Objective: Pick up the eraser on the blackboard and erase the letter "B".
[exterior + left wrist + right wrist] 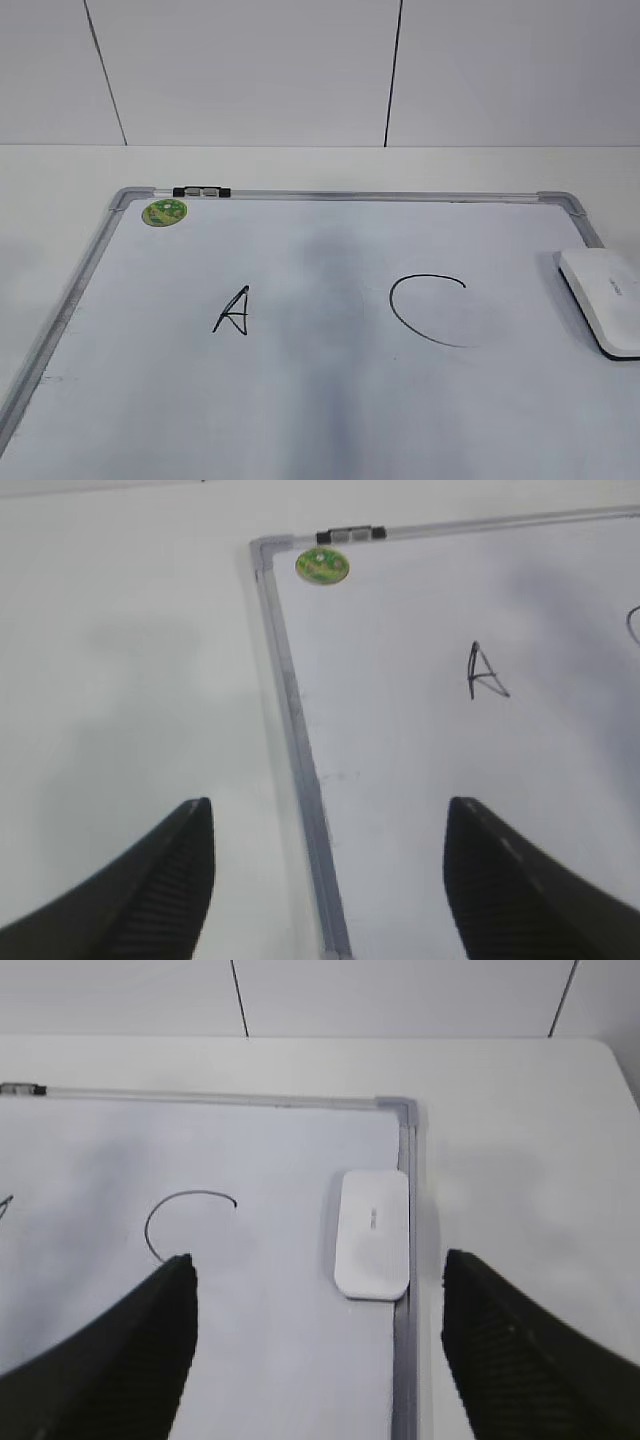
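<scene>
The white board with a silver-grey frame (95, 255) lies flat on the table. The white eraser (605, 298) rests on the board at its right edge, also in the right wrist view (373, 1232). No letter "B" shows; between the black "A" (232, 312) and the black "C" (428, 310) there is only a faint grey smudge (320, 300). My left gripper (328, 852) is open and empty above the board's left frame. My right gripper (318, 1305) is open and empty, hovering short of the eraser. Neither gripper shows in the exterior view.
A round green magnet (164, 211) sits at the board's top left corner, next to a small black clip (201, 191) on the top frame. White table surface (40, 190) surrounds the board; a white panelled wall stands behind.
</scene>
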Controlling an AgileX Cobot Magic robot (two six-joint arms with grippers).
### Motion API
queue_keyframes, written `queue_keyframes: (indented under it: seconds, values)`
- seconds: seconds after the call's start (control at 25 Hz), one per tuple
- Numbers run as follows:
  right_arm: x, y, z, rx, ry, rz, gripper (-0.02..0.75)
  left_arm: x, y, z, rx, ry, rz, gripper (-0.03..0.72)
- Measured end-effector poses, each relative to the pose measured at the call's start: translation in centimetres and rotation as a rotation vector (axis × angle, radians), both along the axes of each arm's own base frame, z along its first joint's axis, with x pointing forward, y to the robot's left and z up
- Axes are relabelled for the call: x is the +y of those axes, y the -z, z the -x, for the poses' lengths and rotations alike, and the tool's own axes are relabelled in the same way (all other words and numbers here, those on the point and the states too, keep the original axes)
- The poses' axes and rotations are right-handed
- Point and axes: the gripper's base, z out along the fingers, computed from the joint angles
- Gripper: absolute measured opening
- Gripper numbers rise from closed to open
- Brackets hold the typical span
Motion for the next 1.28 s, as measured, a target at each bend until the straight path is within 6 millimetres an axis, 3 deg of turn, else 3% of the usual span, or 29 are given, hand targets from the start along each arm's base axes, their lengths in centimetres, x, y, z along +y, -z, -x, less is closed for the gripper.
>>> queue_keyframes:
  seconds: [0.2, 0.4, 0.56, 0.84, 1.28]
  values:
    - [-0.1, 4.2, 2.4, 0.019, -0.002, 0.002, 0.594, 0.7, 2.6, 2.5, 0.002, -0.071, -0.002, 0.527]
    - [-0.2, 6.7, 4.9, -0.061, -0.001, 0.003, 0.594, 1.4, 4.2, 5.3, -0.038, -0.118, -0.041, 0.52]
    - [-0.3, 8.4, 5.7, -0.023, 0.002, 0.014, 0.594, 1.8, 4.6, 7.4, -0.117, -0.142, -0.052, 0.509]
    - [-0.4, 9.3, 5.7, 0.03, 0.011, 0.033, 0.594, 2.0, 5.7, 7.2, -0.056, -0.154, -0.082, 0.483]
    - [-0.5, 9.6, 5.5, 0.042, 0.015, 0.04, 0.594, 2.6, 5.7, 7.2, -0.049, -0.243, -0.061, 0.479]
